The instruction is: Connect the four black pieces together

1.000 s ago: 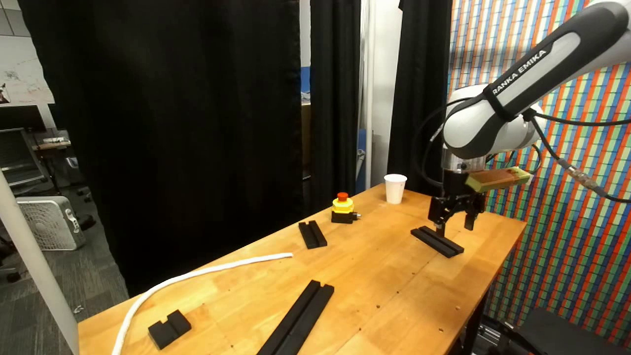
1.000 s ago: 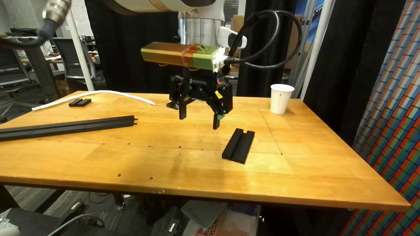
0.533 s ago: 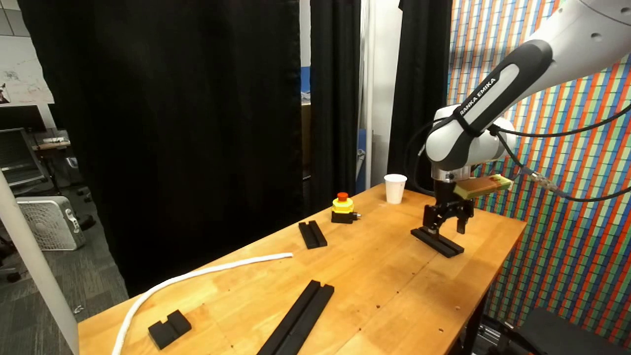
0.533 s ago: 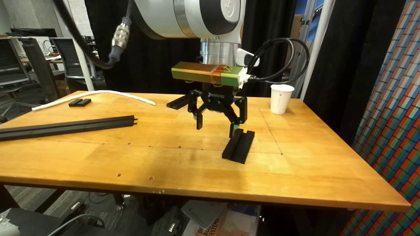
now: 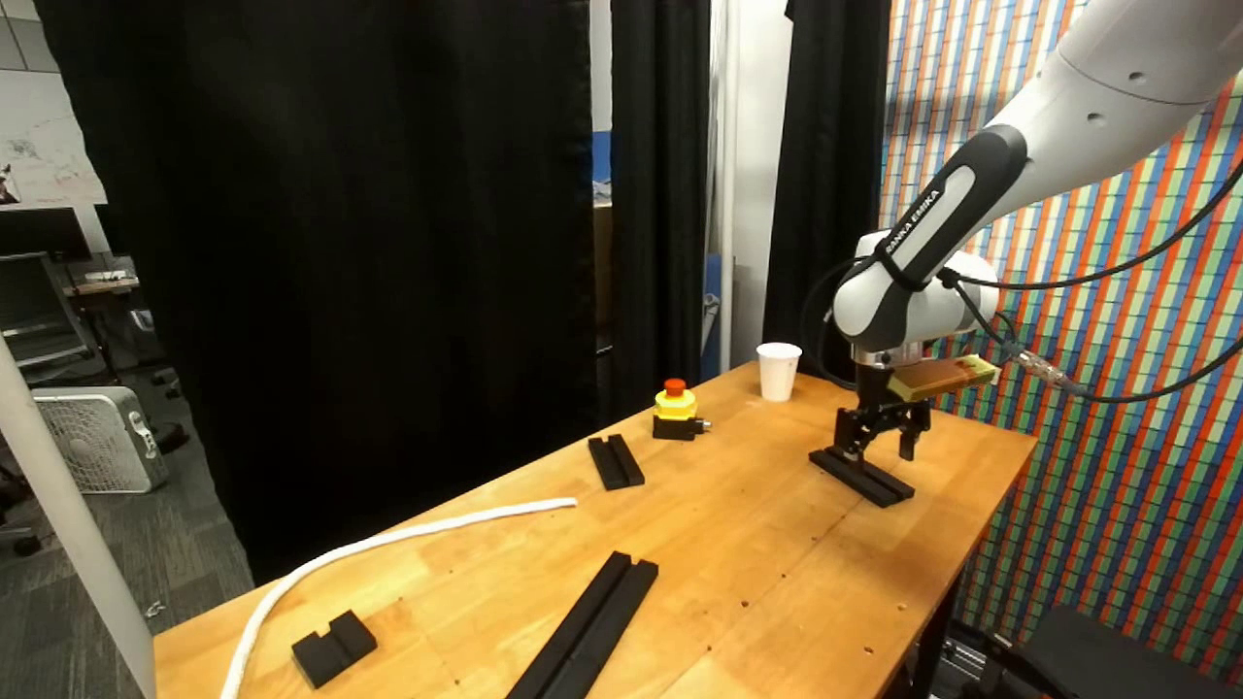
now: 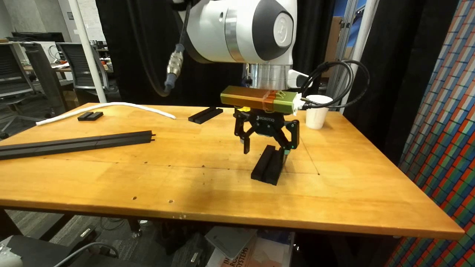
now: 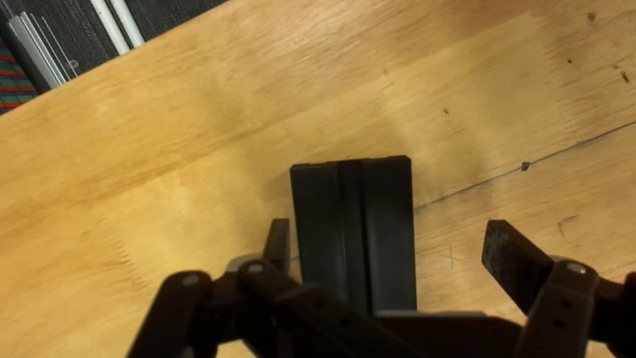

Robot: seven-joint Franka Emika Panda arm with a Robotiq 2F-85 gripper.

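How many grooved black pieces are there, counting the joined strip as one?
4: one bar at the open pincer, another bar near the emergency stop, a small block beside the white cord, and the strip, cut off by the frame, where more may hide.

A grooved black bar [image 6: 267, 167] and a second bar [image 6: 205, 115] lie flat, apart from a black strip [image 6: 76, 144] (its end pronged).

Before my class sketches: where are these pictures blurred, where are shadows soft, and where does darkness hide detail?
Wrist view: near parts of the gripper blur; faint, soft shadows lie on the table beside the black bar. In an exterior view: the curtain is nearly black, folds barely visible.
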